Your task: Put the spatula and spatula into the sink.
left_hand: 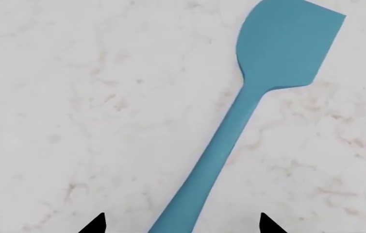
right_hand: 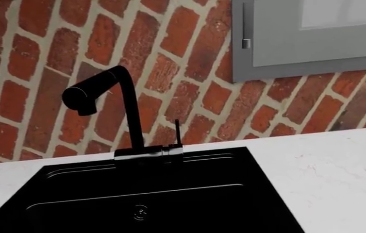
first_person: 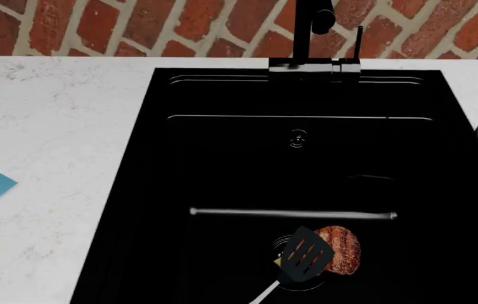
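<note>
While the solid light-blue spatula (left_hand: pixel 251 104) lies flat on marble | left gripper (left_hand: pixel 181 224) is spread astride its handle | right gripper unseen | thin handle may be missed.

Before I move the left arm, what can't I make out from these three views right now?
- Solid light blue spatula: handle end cut off by the left wrist view's edge; head view shows only its blade.
- Left gripper: only two black fingertips show.
- Right gripper: not visible in its own wrist view.
- Black slotted spatula in the matte black sink: pale handle cut off by the head view's edge.
</note>
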Robot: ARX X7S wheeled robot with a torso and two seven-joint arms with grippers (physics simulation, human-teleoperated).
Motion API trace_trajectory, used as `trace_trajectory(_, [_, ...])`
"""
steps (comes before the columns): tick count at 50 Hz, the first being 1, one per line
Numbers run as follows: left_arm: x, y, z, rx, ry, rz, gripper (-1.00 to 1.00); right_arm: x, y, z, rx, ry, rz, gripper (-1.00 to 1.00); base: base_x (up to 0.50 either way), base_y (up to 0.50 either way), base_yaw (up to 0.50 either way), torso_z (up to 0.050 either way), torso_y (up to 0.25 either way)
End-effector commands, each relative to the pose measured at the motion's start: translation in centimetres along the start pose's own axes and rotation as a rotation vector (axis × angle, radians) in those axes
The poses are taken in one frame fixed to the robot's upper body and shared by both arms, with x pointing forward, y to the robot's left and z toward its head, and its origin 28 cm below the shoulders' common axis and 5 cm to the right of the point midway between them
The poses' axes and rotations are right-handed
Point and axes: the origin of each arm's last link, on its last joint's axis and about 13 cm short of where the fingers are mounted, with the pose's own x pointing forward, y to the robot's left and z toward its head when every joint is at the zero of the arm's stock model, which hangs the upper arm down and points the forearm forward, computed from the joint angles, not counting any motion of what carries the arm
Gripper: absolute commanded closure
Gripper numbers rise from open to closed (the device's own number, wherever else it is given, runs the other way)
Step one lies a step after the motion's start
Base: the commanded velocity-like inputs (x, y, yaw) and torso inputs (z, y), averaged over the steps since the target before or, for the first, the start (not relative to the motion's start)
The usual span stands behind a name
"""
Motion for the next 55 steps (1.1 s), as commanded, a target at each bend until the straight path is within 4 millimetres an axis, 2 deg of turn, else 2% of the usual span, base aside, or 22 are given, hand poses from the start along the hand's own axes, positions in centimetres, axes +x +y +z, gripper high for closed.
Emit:
trace_trajectory(1, [2.4,0.0,-1.1,0.06,0.128,0.073,-1.0,0.1,-0.3,0.2,0.021,-0.016,-0.011,-1.0,0.0,0.0,0.0,0.0,0.0])
trace_trajectory(5, [3.0,-0.3,-1.5,0.076,0.162,0.049,-1.0,0.2,-0.3,0.1,0.02,-0.014,-0.014,-1.0,0.0,0.0,0.0,0.0,0.0])
trace_trajectory(6, [3.1,-0.2,-1.4,0.066,0.157,0.057,1.0,0.3,-0.3,0.0,0.02,-0.014,-0.014,-1.0,0.0,0.0,0.0,-0.011,0.0])
trace_trajectory(20, [3.1,-0.7,-0.4,0.116,0.022,0.052,1.0,0.2,-0.3,0.2,0.023,-0.015,-0.016,-1.0,0.01,0.0,0.0,-0.002,0.0])
trace_trajectory(29, [1.6,-2.8,3.3,0.191,-0.274,-0.025,1.0,0.0,-0.3,0.3,0.027,-0.02,-0.012,-1.0,0.01,0.0,-0.01,-0.003,0.0])
trace_trajectory(32, [0.9,-3.2,4.4,0.217,-0.356,0.035,1.0,0.0,-0.3,0.2,0.027,-0.02,-0.011,-1.0,0.0,0.0,0.0,0.0,0.0])
trace_trajectory(34, [0.0,-3.7,5.2,0.22,-0.407,-0.016,1.0,0.0,-0.3,0.1,0.03,-0.019,-0.011,-1.0,0.0,0.0,0.0,0.0,0.0])
trace_trajectory(40, [-1.5,-4.7,7.0,0.27,-0.497,0.015,1.0,0.0,-0.3,0.2,0.032,-0.022,-0.01,-1.0,0.0,0.0,0.0,0.0,0.0])
trace_trajectory(44, [-2.2,-6.0,7.6,0.343,-0.517,-0.026,1.0,0.0,-0.3,0.2,0.033,-0.024,-0.01,-1.0,0.0,0.0,0.0,0.0,0.0])
trace_trajectory(55, [-1.2,-10.8,9.3,0.563,-0.512,-0.162,1.0,0.4,-0.3,0.2,0.04,-0.024,-0.003,-1.0,0.0,0.0,0.0,0.0,0.0])
